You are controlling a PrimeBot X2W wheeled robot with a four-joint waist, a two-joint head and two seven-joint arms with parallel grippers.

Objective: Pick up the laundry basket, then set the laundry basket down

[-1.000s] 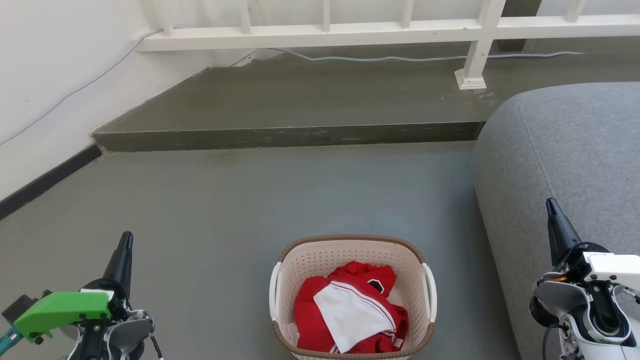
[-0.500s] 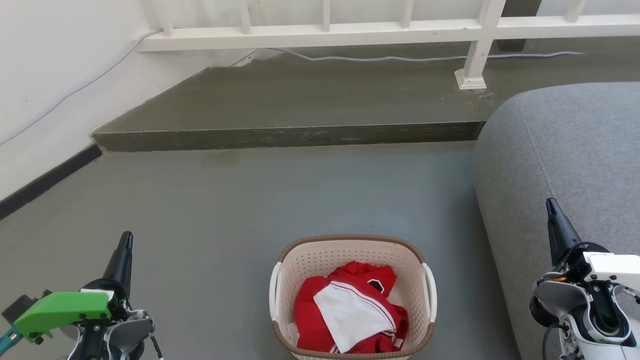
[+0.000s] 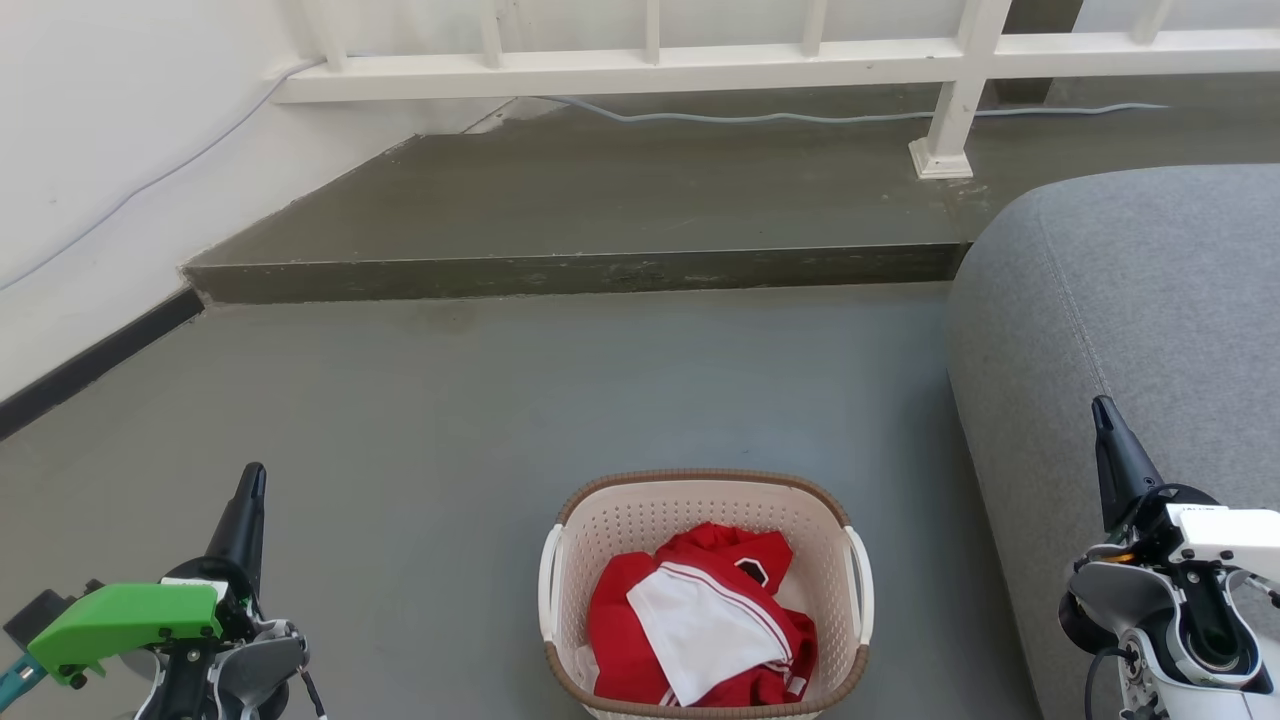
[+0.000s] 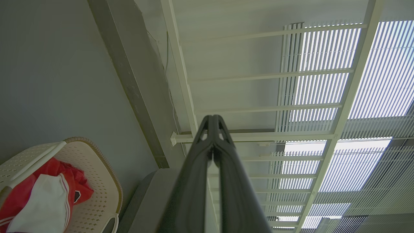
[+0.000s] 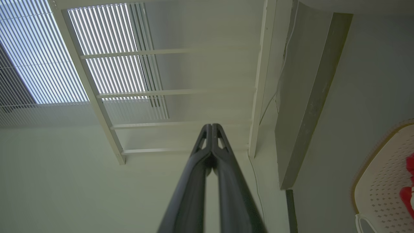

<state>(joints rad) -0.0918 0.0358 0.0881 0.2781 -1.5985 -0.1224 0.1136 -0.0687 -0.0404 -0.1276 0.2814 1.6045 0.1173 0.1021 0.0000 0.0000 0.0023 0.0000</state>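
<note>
Off to the left, the left gripper [image 3: 251, 475] hangs with fingers pressed together, well clear of the laundry basket [image 3: 700, 476], which sits on open floor [image 3: 600, 380], its near rim just in sight. Close on its right a grey sofa [image 3: 1130, 300] hems it in; the right gripper [image 3: 1101, 410], fingers likewise together, hovers by it.

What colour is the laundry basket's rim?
Brown, woven-look, on the cream laundry basket; clearest in the head view.
</note>
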